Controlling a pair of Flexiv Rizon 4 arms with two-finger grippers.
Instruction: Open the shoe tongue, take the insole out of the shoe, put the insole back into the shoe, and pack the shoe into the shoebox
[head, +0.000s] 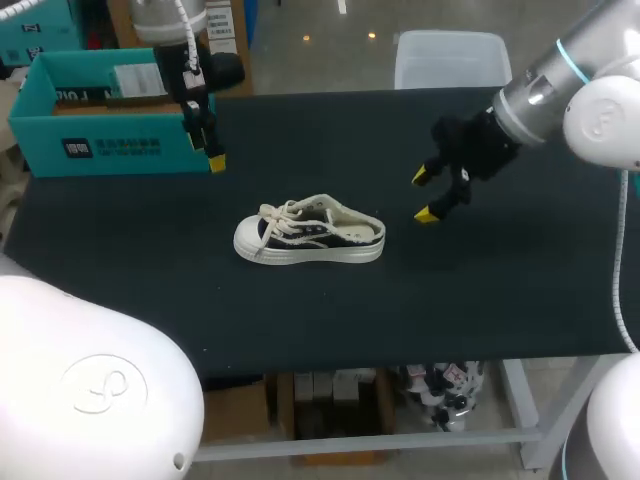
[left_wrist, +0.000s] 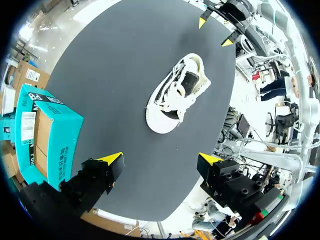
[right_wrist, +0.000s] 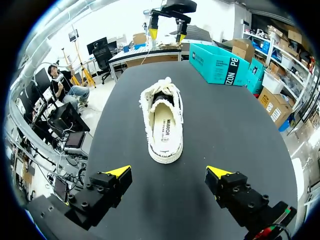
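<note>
Right now the shoe (head: 310, 233) stands on its sole near the middle of the dark table (head: 500, 290), with nothing gripping it. Its toe points toward the left arm's side and its heel toward the right arm's side. The laces lie loose over the tongue. From the right wrist view, the heel opening faces the camera and the pale insole (right_wrist: 164, 127) lies flat inside the shoe.

The teal shoebox (head: 100, 110) sits at the far left corner of the table, its top open, well apart from the shoe.

The left fingers (head: 216, 161) hang above the table just beside the near right end of the shoebox. They are spread wide with nothing between them, and in the left wrist view the shoe lies well ahead of them.

The right fingers (head: 425, 213) hover above the table near the heel end of the shoe, not touching it. They too are spread apart and hold nothing.
</note>
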